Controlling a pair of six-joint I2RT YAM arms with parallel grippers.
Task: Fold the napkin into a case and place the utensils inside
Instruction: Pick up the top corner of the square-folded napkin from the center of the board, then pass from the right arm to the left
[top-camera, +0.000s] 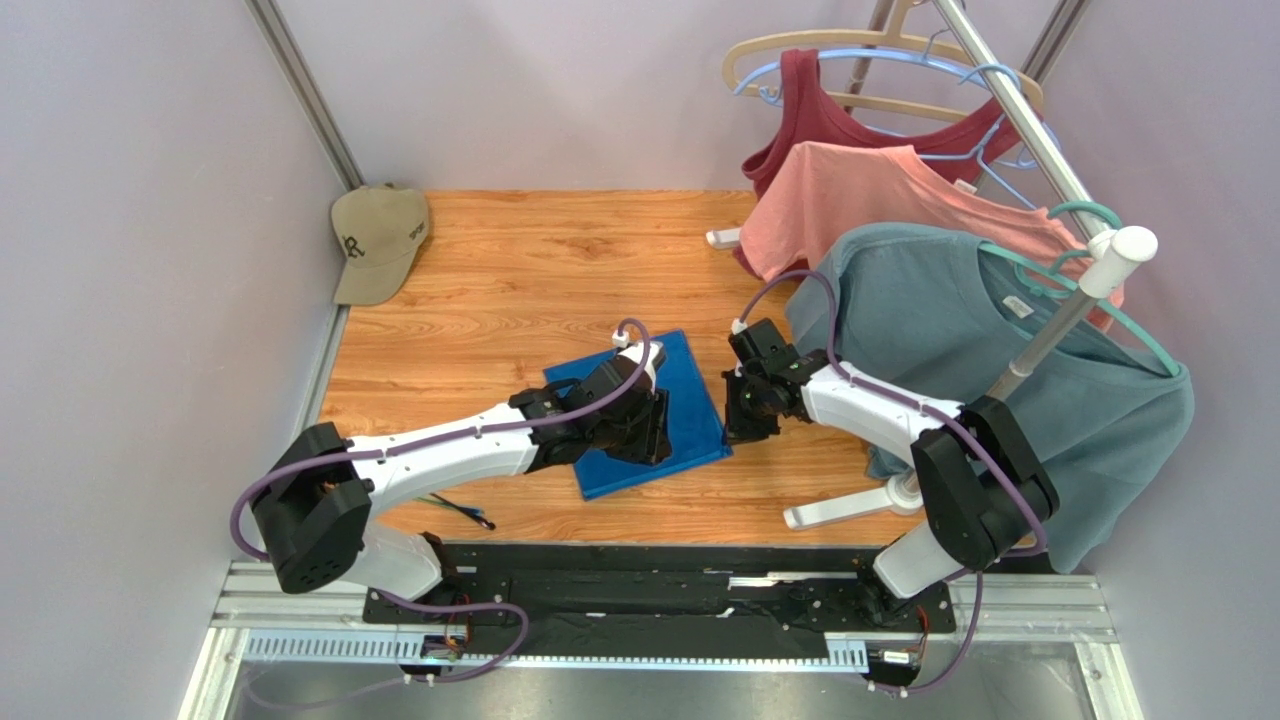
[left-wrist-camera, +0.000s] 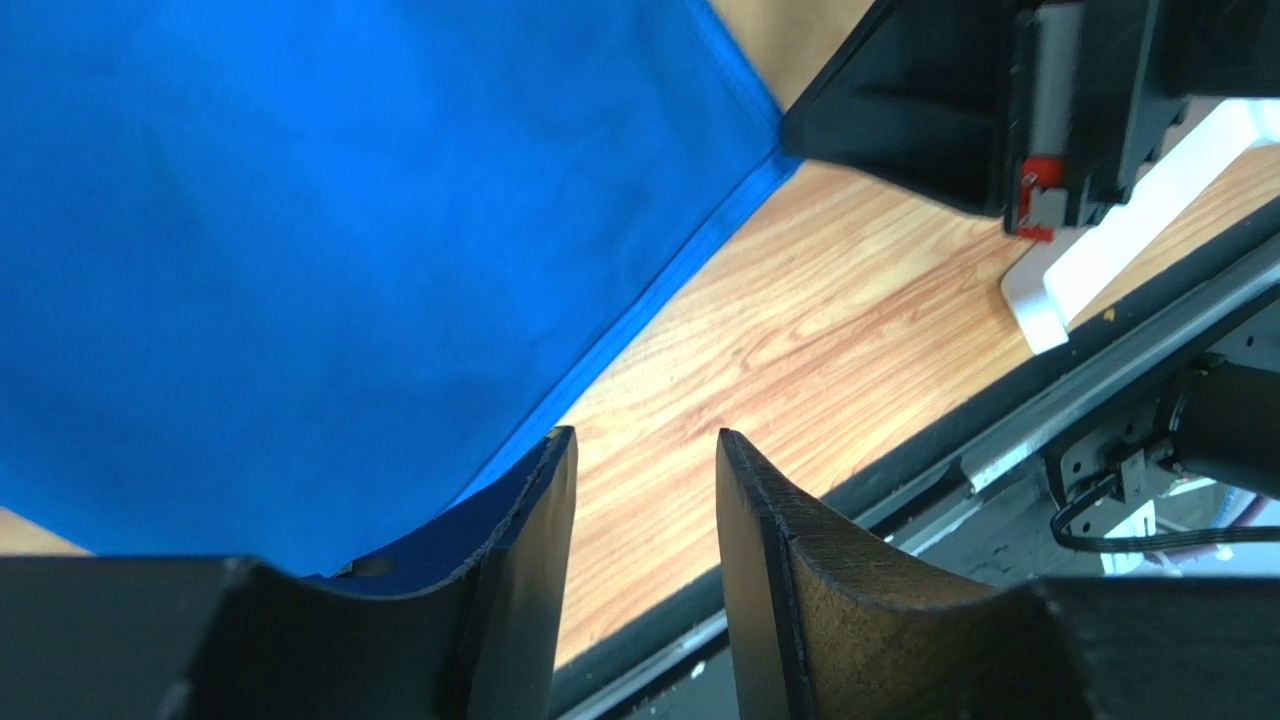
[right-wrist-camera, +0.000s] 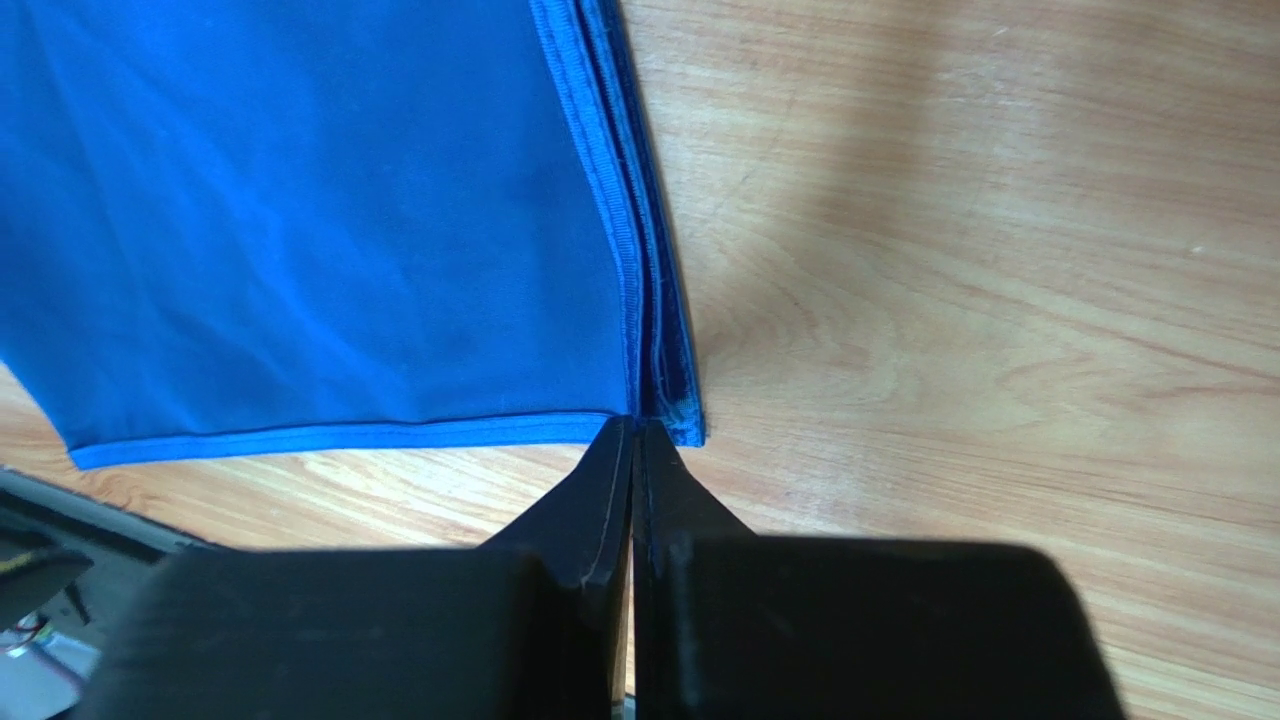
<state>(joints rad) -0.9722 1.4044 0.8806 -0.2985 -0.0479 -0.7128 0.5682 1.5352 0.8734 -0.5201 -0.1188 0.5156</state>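
A khaki fabric baseball cap (top-camera: 379, 237) lay at the far left corner of the light wooden table (top-camera: 511, 270). Near the left arm's base, the utensils (top-camera: 458, 512), a few thin dark sticks with a blue bit, lay on the wood, well apart from the cloth.

The left gripper (top-camera: 649, 425) hung low over the near part of the napkin (top-camera: 694, 393), a royal-blue, slightly shiny cloth folded into a flat rectangle at the table's middle. In the left wrist view its fingers (left-wrist-camera: 526, 510) stood released, with bare wood showing between them and one finger overlapping the napkin's (left-wrist-camera: 301, 225) edge.

Just beside the napkin's right side, the right gripper (top-camera: 747, 420) pointed down at the near right corner. Its fingers (right-wrist-camera: 601, 480) were clenched tight together, the tips touching the stacked hems of the napkin (right-wrist-camera: 301, 225); whether any cloth was caught could not be told.

At the right, a teal-grey T-shirt (top-camera: 962, 360) and a salmon T-shirt (top-camera: 872, 203) hung on a metal rack.
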